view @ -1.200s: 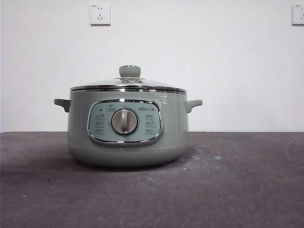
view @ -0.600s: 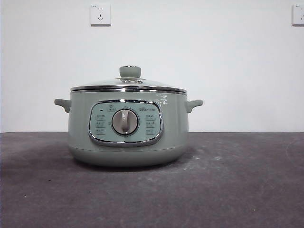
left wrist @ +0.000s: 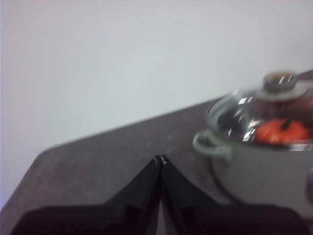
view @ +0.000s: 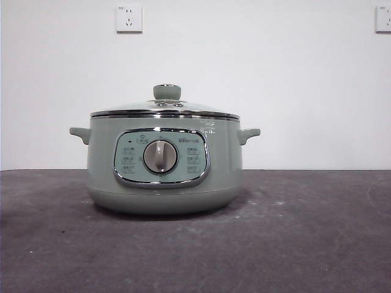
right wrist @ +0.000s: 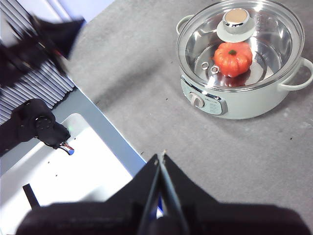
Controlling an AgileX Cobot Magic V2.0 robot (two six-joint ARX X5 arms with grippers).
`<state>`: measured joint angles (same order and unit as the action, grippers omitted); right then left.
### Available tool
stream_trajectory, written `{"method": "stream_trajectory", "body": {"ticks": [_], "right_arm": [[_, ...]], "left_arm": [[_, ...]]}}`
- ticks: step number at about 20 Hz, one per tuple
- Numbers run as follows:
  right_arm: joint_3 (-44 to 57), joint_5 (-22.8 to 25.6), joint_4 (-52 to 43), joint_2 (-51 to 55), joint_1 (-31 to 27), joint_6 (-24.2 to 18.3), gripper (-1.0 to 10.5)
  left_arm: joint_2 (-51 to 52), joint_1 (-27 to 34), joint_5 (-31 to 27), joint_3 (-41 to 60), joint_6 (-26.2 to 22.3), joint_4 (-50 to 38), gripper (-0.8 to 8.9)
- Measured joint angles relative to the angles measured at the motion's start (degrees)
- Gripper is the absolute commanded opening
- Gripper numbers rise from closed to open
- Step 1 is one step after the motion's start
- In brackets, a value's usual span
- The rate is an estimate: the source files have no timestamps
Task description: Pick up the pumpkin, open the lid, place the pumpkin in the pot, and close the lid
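The sage-green pot (view: 164, 163) stands on the dark table with the glass lid (view: 165, 110) seated on its rim. The pumpkin (right wrist: 233, 58) lies inside the pot, seen through the lid (right wrist: 239, 41) in the right wrist view and in the left wrist view (left wrist: 281, 131). The front view does not show it. My left gripper (left wrist: 160, 158) is shut and empty, off to one side of the pot (left wrist: 259, 166). My right gripper (right wrist: 162, 155) is shut and empty, high above the table, well away from the pot (right wrist: 242, 98).
A white surface (right wrist: 63, 181) with a black cable part (right wrist: 41, 128) lies beside the table's edge in the right wrist view. Two wall sockets (view: 129, 18) sit on the white wall behind the pot.
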<state>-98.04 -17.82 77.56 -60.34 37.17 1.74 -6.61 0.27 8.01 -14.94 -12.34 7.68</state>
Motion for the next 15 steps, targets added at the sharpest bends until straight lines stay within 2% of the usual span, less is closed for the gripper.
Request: {"method": "stream_trajectory", "body": {"ticks": [8, 15], "right_arm": [[0.0, 0.0, 0.0, 0.04, 0.0, 0.0, 0.0], [0.0, 0.0, 0.0, 0.04, 0.0, 0.0, 0.0]], "left_arm": [[6.25, 0.0, -0.59, 12.11, 0.42, -0.07, -0.03], [6.32, 0.02, -0.37, 13.9, 2.84, 1.68, -0.03]]}}
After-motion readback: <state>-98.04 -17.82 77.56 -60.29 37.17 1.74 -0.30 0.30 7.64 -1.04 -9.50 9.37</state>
